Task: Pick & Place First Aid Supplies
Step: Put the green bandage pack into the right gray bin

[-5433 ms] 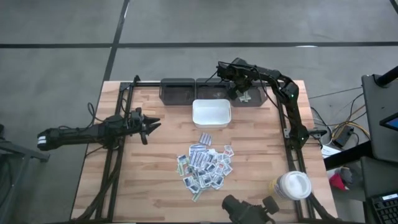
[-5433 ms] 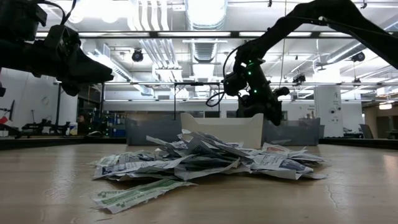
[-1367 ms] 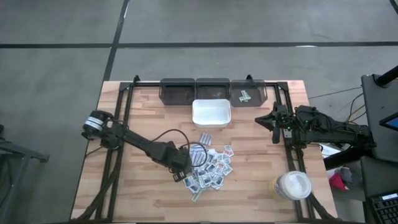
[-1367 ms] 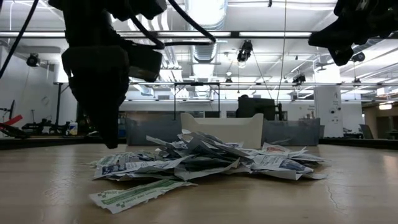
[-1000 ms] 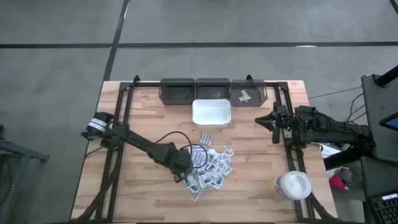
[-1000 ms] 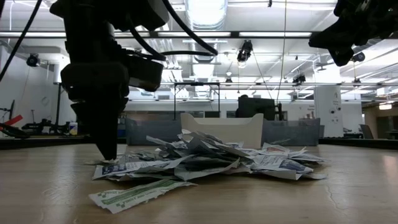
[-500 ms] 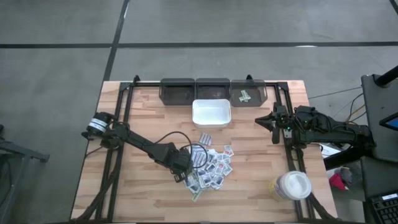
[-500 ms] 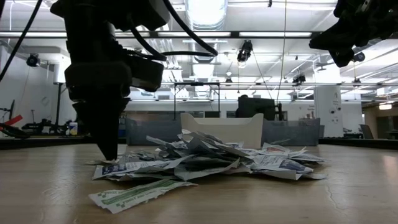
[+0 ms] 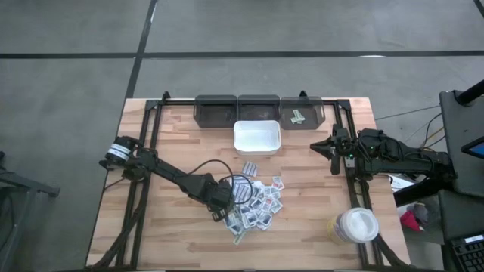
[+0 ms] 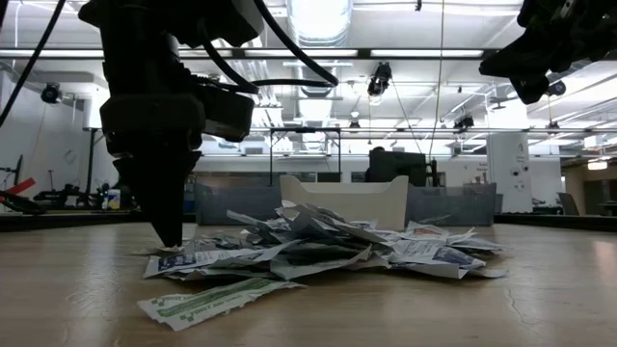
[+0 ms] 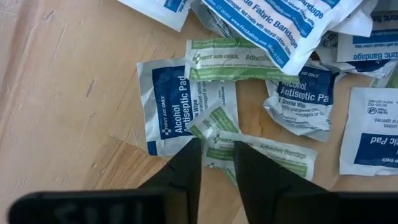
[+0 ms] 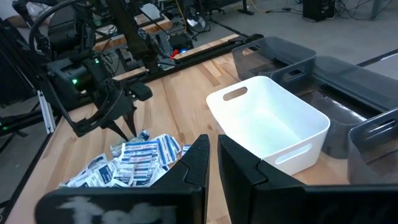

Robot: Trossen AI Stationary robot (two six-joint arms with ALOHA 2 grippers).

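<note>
Left gripper [image 11: 216,149] is pressing its nearly closed fingers around a green-printed strip [image 11: 261,152] at the packet pile's [image 9: 253,202] edge, beside an alcohol pad [image 11: 171,106]. Right gripper [image 9: 318,146] is waiting shut; white tray [image 9: 257,137] is sitting empty.

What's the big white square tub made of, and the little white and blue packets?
The white square tub looks like smooth, slightly glossy plastic: one moulded piece with a cut-out handle. The small white-and-blue printed packets look like thin matte paper or foil-backed paper; their edges crinkle.
</note>
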